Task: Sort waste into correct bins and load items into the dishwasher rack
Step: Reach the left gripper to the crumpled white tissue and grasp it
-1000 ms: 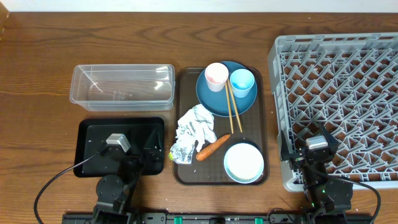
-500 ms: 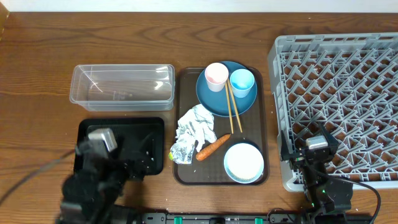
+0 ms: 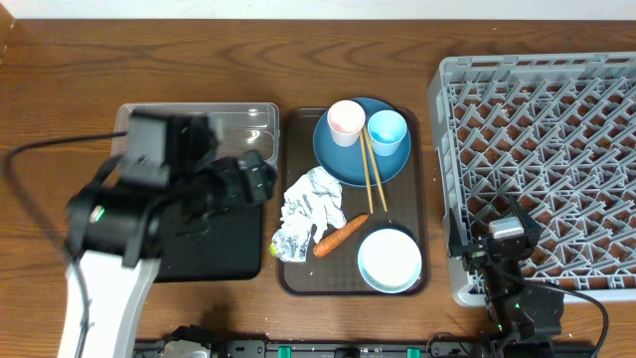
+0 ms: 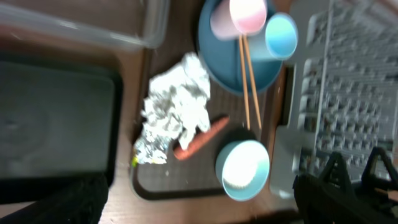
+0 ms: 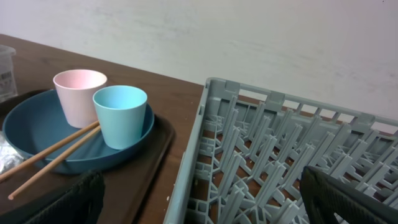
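On the brown serving tray lie crumpled white paper, silver foil, a carrot and a pale blue bowl, white inside. A dark blue plate holds a pink cup, a light blue cup and chopsticks. My left gripper hovers open and empty, raised over the clear tub and black tray, left of the paper. My right gripper rests open and empty at the front left corner of the grey rack.
The left arm is blurred and covers much of the clear tub and black tray. The right wrist view shows the rack's rim beside the plate with both cups. Bare wooden table lies behind the tub and trays.
My left arm has risen from its rest at the table's front and swung back and right, now over the tub and black tray. The right arm has not moved.
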